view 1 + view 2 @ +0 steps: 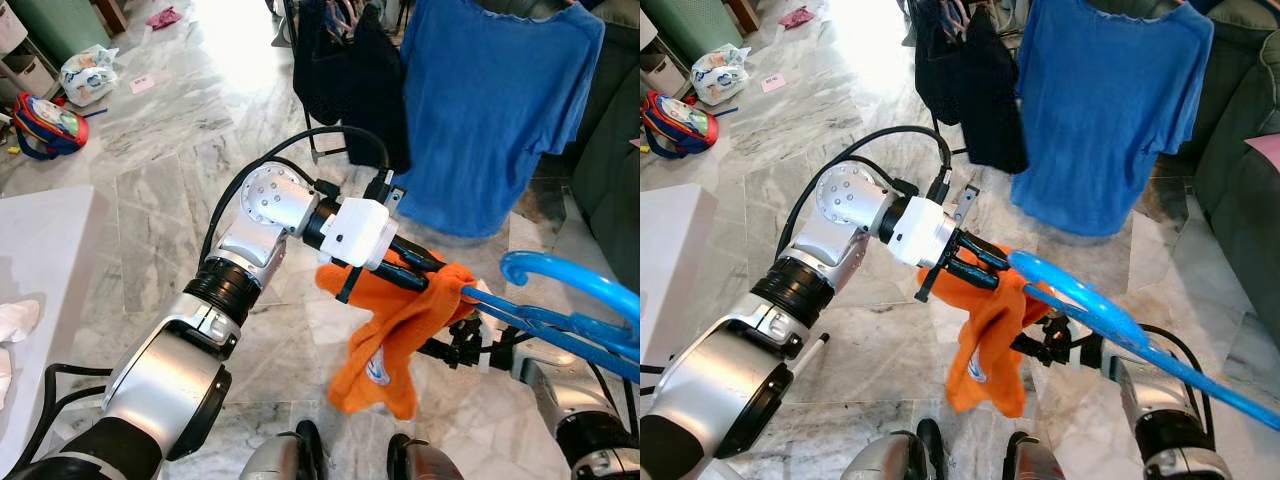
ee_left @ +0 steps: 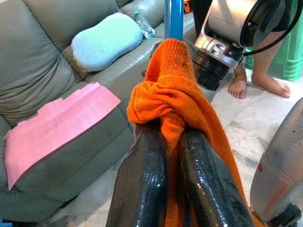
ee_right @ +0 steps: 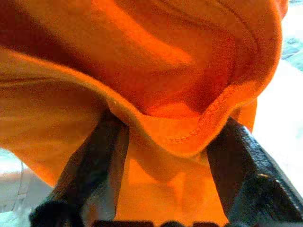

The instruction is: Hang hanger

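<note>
Garment, orange, hangs at frame centre, draped on the blue hanger. Left gripper has its jaws clamped on the cloth; right gripper jaws stand apart inside it. Keep your pinch firm while seating the hanger.

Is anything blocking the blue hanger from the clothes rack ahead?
Nothing visible stands in the way. The blue hanger and orange garment sit between both grippers; bare floor lies before the hanging blue shirt.

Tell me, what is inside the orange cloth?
The blue hanger goes into the orange cloth; its end there is covered. The left gripper pinches the cloth's top. The right gripper has cloth draped between its spread fingers; what it holds cannot be seen.
</note>
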### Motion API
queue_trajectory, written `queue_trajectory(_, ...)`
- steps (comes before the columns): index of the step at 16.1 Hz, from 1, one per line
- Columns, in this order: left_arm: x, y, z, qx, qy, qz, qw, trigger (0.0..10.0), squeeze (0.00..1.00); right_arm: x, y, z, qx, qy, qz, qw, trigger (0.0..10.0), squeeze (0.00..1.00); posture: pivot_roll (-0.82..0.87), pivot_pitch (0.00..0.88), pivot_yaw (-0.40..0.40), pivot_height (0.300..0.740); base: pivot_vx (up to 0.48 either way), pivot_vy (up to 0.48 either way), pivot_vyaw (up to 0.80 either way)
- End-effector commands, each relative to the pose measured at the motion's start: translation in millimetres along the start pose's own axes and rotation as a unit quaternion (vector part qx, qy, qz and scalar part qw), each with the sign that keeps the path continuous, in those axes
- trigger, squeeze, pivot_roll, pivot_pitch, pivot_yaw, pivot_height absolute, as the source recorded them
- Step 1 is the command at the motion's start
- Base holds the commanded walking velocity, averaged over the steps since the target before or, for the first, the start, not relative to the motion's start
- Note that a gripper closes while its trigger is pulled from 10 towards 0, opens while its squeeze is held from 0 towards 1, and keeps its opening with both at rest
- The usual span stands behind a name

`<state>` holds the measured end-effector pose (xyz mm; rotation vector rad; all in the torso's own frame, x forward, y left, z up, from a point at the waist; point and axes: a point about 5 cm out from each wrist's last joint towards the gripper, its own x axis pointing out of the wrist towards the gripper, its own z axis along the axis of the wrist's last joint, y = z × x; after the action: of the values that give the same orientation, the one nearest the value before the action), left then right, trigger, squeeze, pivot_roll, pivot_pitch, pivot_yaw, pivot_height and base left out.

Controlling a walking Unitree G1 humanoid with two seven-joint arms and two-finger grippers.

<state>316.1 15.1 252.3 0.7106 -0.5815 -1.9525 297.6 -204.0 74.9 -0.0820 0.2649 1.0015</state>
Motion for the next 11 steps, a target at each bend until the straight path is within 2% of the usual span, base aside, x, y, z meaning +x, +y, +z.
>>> queue_trajectory(1,0.2,0.5,5.4,0.013,-0.012,-0.005,1.000,10.0,0.00,2.9,1.5,-5.0,0.005,0.001,-0.007,1.000,0.0,0.00,-0.01,0.255,0.139,0.740,0.000,0.000,0.00)
queue_trajectory(11,0.5,0.8,7.6,0.013,-0.015,-0.004,1.000,10.0,0.00,6.5,-4.1,-3.5,-0.006,-0.010,-0.043,0.999,0.0,0.00,0.00,0.256,0.136,0.740,0.000,0.000,0.00)
